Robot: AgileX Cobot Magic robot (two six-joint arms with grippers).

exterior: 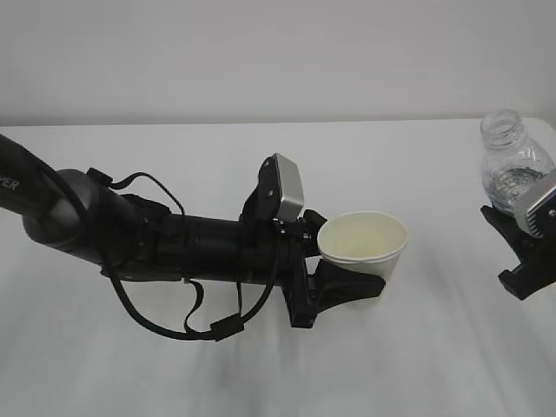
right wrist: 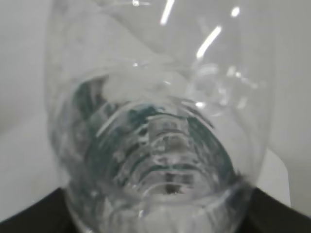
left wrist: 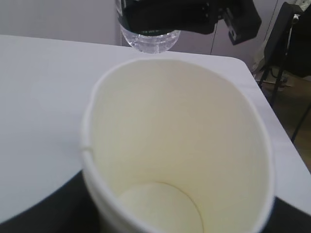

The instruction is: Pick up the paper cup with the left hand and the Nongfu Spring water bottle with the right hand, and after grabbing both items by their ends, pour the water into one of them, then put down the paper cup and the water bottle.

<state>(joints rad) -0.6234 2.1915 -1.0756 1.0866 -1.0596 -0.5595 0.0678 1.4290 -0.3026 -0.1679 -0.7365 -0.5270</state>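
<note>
While the left hand (exterior: 334, 291) clamps the paper cup (exterior: 365, 248) upright between its fingers, the right hand (exterior: 521, 248) grips the Nongfu Spring water bottle (exterior: 512, 165), well apart above a white table (exterior: 217, 382).

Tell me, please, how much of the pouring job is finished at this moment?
Done: the left gripper holds the paper cup and the right gripper holds the water bottle, both lifted off the table. In hand: they are apart and upright; the cup's bottom looks dry. Left: bring them together, pour, then set both down.
</note>
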